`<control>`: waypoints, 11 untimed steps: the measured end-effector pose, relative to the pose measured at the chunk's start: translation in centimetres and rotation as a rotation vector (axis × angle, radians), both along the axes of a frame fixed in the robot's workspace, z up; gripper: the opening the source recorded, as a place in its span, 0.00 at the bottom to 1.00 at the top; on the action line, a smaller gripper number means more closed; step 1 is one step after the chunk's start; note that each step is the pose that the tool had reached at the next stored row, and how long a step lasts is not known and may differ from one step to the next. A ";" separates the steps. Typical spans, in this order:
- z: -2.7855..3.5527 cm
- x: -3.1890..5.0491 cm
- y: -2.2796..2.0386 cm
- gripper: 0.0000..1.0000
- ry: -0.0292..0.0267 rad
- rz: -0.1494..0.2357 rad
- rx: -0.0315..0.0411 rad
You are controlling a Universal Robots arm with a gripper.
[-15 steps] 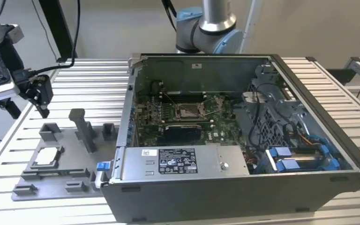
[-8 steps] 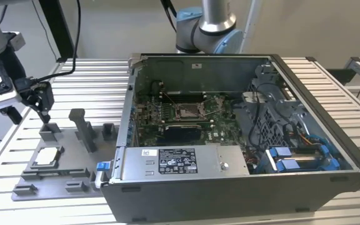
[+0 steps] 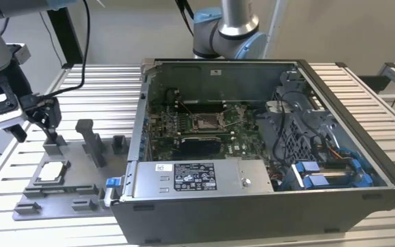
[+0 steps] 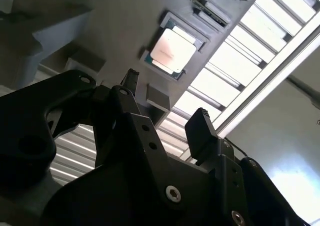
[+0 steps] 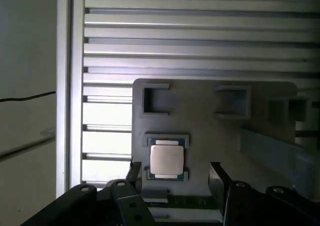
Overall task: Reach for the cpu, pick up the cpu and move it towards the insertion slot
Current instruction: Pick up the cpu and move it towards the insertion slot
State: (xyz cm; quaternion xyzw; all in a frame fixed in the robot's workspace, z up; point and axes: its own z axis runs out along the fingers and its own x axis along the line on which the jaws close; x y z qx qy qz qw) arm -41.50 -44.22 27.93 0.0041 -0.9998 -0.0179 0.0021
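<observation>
Reaching is the step in hand: the gripper (image 3: 49, 129) hangs over the grey tray (image 3: 60, 199) at the exterior view's left, claw spread, with nothing between its fingers (image 5: 217, 178). The cpu (image 3: 52, 172) lies flat in a shallow nest on the tray, silver top up, apart from the fingertips. To do this well, I judge the claw should centre over the chip and square to its edges, so that one finger drops down each side without riding on the nest's low walls. Tall posts (image 3: 91, 141) stand near the gripper and leave little side room. The slot (image 3: 208, 122) is well apart, sunk inside the case (image 3: 266, 211), behind its raised wall
</observation>
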 end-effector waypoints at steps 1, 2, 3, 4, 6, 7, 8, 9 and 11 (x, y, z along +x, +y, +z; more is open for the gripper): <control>-0.18 0.00 0.00 1.00 0.0001 0.000 0.0000; -0.37 0.00 0.00 1.00 0.0000 0.000 0.0000; -0.55 0.00 0.00 1.00 0.0001 0.000 0.0000; -0.73 0.00 0.00 1.00 0.0001 0.000 0.0000; -1.09 0.00 0.00 1.00 -0.0001 0.001 0.0001; -1.27 -0.02 0.00 1.00 0.0000 0.001 0.0000; -1.46 -0.02 0.00 1.00 0.0000 0.002 0.0000; -1.64 -0.02 0.00 1.00 0.0000 0.002 0.0000; -2.00 -0.03 0.00 1.00 0.0000 0.003 0.0000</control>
